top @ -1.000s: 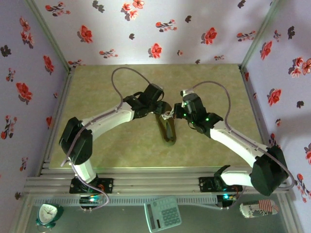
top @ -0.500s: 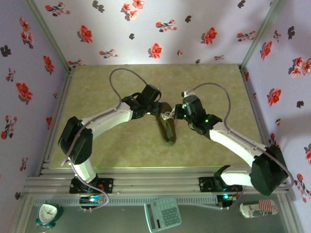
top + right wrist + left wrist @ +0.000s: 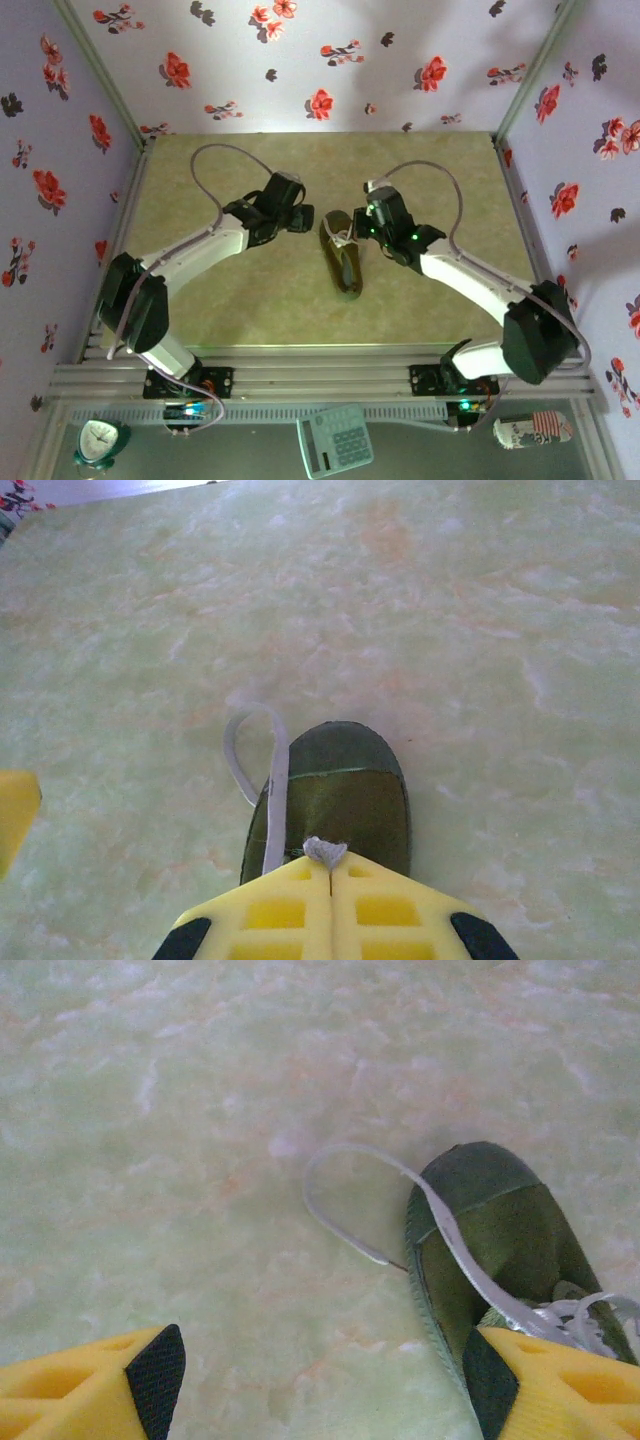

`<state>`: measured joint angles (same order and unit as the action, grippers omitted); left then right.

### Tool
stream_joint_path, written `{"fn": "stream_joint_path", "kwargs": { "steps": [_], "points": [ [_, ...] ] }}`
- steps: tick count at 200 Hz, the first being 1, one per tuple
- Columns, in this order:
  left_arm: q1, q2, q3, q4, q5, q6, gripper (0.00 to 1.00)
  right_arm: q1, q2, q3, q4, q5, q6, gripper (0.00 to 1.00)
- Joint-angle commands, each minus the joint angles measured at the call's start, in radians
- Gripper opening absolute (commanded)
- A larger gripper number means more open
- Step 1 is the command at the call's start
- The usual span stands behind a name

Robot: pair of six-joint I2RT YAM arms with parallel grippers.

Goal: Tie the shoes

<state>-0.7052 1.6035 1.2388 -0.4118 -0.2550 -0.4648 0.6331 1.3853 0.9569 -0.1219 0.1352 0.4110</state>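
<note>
Pinching a white lace (image 3: 274, 820) of the sneaker (image 3: 345, 790) on the tabletop (image 3: 220, 300), my right end effector (image 3: 329, 865) is pressed together; my left end effector (image 3: 322, 1375) stands spread beside it, empty.

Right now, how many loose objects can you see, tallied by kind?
Shoe with its lace: 1
Alarm clock: 1
Calculator: 1
Can: 1
Total: 4
</note>
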Motion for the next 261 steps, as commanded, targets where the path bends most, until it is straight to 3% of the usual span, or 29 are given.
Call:
{"fn": "stream_joint_path", "kwargs": {
  "steps": [1, 109, 205, 261],
  "points": [
    [0.015, -0.025, -0.044, 0.013, -0.032, -0.051, 0.77, -0.001, 0.055, 0.078, -0.027, 0.015, -0.014, 0.0],
    [0.049, -0.061, -0.051, -0.074, -0.079, -0.216, 0.77, 0.051, 0.193, 0.132, 0.044, -0.063, 0.028, 0.0],
    [0.033, 0.122, 0.019, 0.003, -0.13, -0.303, 0.8, 0.105, 0.258, 0.126, 0.08, -0.041, -0.099, 0.0],
    [0.012, 0.003, -0.037, -0.078, -0.238, -0.348, 0.81, 0.108, 0.237, 0.176, 0.048, -0.041, -0.135, 0.0]
  ]
}}
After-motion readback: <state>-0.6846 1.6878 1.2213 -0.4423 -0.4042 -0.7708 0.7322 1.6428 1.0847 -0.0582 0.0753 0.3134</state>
